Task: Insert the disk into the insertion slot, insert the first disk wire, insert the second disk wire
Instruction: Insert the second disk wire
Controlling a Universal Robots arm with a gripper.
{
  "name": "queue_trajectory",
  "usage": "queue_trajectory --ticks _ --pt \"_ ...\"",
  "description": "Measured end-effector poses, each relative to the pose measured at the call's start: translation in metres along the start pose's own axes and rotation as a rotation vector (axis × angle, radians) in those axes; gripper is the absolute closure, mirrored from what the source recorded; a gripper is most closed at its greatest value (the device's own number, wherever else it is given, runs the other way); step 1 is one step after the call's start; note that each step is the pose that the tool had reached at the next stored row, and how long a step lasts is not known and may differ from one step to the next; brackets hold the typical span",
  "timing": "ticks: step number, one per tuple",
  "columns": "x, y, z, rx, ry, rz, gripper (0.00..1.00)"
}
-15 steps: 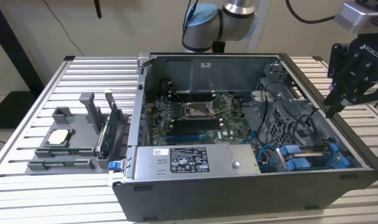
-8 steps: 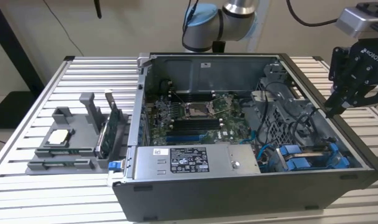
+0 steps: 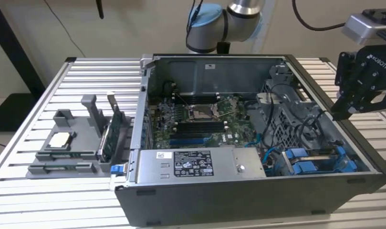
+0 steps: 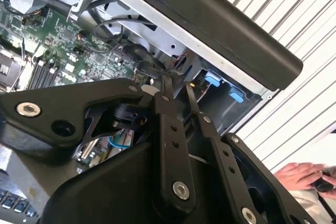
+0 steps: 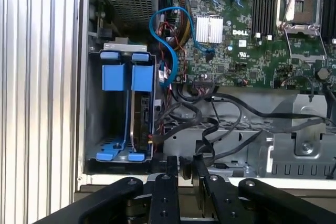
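Observation:
The insertion slot (image 5: 94,114) is a dark metal bay with blue rails (image 5: 113,77) in the open computer case's front corner (image 3: 317,160). In one half of it a dark slab stands edge-on between blue rails; it looks like the disk (image 5: 142,116). A blue wire (image 5: 168,40) loops from the motherboard toward the bay. Black wires (image 5: 210,124) run beside it and end near the slab. My gripper (image 3: 340,114) hangs above the case's wall at the exterior view's right, apart from the bay. Its fingers are part open with nothing seen between them in both wrist views (image 5: 185,163) (image 4: 177,85).
A boxy grey power supply (image 3: 193,164) lies along the case's front, next to the bay. The green motherboard (image 3: 199,117) fills the middle. A grey holder (image 3: 72,143) with parts stands on the slatted table at the exterior view's left. A person's hand (image 4: 304,174) rests beyond the case.

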State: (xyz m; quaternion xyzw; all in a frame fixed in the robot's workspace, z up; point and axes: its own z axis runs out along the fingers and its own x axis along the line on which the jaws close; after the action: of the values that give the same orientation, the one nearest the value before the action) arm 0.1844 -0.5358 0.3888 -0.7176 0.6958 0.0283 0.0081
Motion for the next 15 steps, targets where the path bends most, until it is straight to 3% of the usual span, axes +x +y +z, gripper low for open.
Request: queue_trajectory --ticks 5,7,8,15 --pt "0.0 -0.0009 0.0032 -0.0002 0.0002 -0.003 0.74" --pt "0.0001 -0.001 0.0037 -0.0002 -0.0007 -0.004 0.76" --pt "0.0001 -0.001 0.004 -0.0002 -0.0012 -0.004 0.83" --pt "0.0001 -0.0011 0.0046 -0.0002 -0.0021 -0.004 0.83"
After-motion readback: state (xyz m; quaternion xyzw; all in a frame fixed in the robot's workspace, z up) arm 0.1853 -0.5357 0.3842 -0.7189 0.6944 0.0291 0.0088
